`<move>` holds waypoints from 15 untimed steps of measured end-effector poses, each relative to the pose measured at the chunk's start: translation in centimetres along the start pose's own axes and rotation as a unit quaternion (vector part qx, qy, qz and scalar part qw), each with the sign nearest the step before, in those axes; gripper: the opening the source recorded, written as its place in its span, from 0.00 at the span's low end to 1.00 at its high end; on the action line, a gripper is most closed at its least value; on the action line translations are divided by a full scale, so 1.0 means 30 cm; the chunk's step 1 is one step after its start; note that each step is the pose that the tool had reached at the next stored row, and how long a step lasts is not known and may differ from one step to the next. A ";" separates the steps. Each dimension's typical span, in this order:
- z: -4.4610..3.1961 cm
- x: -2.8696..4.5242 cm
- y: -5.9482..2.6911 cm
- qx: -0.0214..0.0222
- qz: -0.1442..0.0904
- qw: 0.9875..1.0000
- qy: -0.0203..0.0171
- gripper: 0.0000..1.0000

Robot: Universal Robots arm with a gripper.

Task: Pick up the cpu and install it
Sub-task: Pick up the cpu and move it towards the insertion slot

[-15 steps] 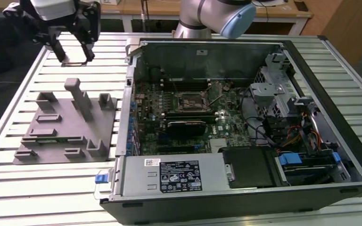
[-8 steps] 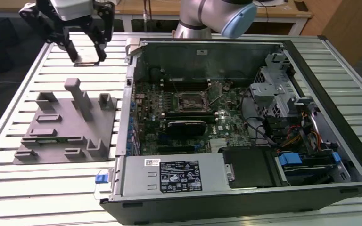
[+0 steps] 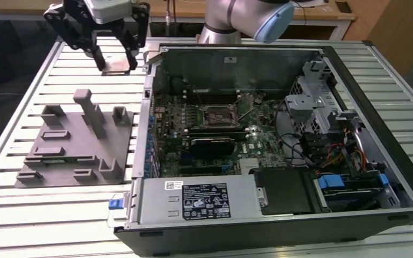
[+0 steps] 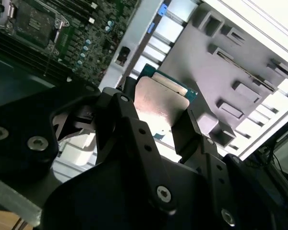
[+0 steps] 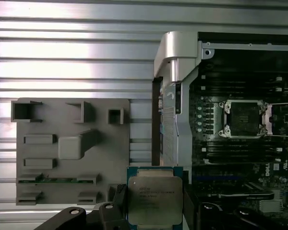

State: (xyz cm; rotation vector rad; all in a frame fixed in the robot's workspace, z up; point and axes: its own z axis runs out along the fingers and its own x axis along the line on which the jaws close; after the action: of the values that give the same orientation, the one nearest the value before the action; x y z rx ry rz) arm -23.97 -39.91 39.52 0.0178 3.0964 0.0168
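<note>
**Plenty of labels, nothing I can actually read**

The cpu has lines of tiny print on its top plate in the first wrist view, too fine to make out. Same in the exterior view: a black label and a white sticker on the power supply, both unreadable.

One cpu, one grey fixture plate, one open computer case, one socket.

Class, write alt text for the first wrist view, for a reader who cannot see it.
The gripper holds the cpu, silvery top plate facing the camera, above a slatted metal table. Beyond lie a grey fixture plate and an open computer case with a dark square motherboard socket.
</note>
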 end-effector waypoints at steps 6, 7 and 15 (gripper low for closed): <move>0.003 -0.072 0.001 0.000 0.000 1.000 0.000 0.54; 0.004 -0.084 0.001 0.000 0.000 1.000 0.000 0.54; 0.008 -0.187 0.002 0.000 0.000 1.000 0.000 0.54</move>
State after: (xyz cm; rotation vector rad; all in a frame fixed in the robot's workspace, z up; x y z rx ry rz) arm -18.34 -39.90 39.52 0.0179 3.0969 0.0169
